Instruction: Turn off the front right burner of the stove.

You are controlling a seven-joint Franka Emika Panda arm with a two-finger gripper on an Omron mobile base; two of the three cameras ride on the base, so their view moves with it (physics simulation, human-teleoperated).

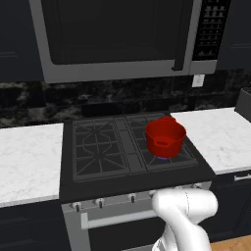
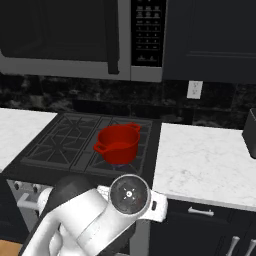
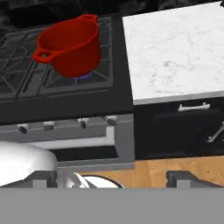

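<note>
The stove [image 1: 98, 147] sits between two white marble counters [image 1: 29, 162], below a steel-framed microwave [image 1: 122, 34]. Its black cooktop carries four grate sections, two on the left and two on the right. The front right burner [image 3: 94, 78] occupies the near right quarter; one red pot [image 1: 165, 137] stands on it, and a small blue flame shows under the pot's base in the hand view, so the burner is judged to be lit. Along the steel front panel, the hand view shows four small silver knobs [image 3: 82, 123] in a row above one bar handle [image 3: 74, 142]; the rightmost knob [image 3: 109, 119] sits at the right end of the row and is the probable control for this burner, though no marking is legible. The knob is expected to be rigid, smooth and somewhat slippery, turning against light resistance; take hold across its sides with both fingers and rotate. The gripper [image 3: 111, 177] hangs low in front of the oven door, well apart from the knobs, its two finger tips spread wide with nothing between them.
</note>
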